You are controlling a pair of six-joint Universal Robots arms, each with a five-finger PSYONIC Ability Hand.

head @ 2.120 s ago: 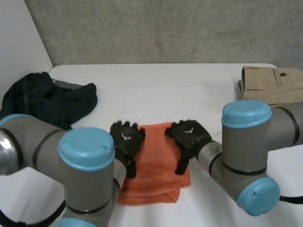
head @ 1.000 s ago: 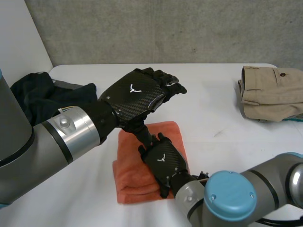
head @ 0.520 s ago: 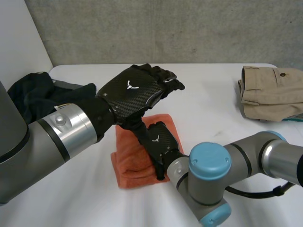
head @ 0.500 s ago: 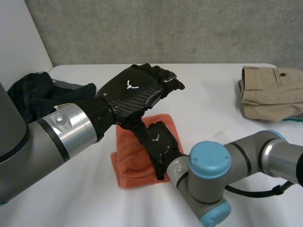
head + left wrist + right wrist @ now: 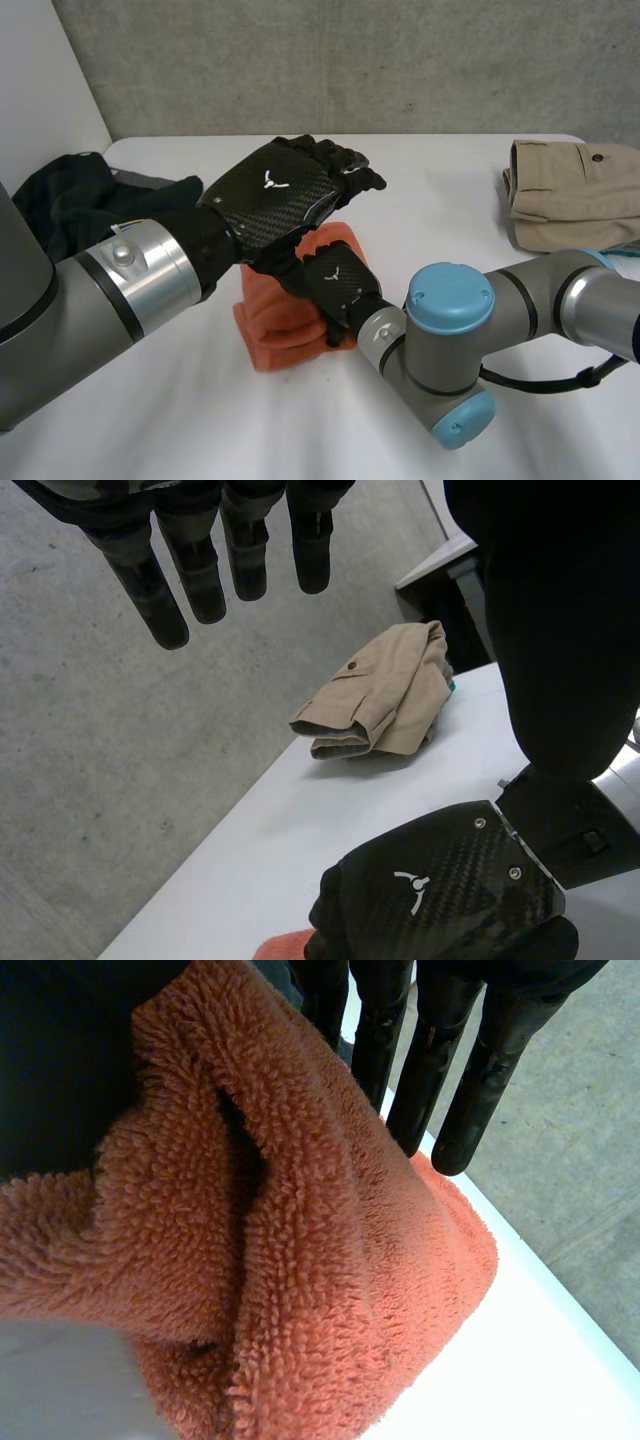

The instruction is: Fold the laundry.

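An orange terry towel lies folded near the table's front, its right side pulled up into a bunch. My right hand is at that right edge. In the right wrist view the towel is gathered against the palm, pinched by the thumb against the straight fingers. My left hand hovers above the towel, apart from it, fingers straight and empty. The left wrist view looks down on the back of the right hand and a bit of towel.
A pile of dark clothes lies at the table's back left. Folded tan trousers sit at the back right, also seen from the left wrist. White table runs back to a concrete wall.
Both hands first lay flat on the towel. Since then the left hand rose above it, and the right hand closed on the towel's right edge, lifting it so the towel bunched leftward.
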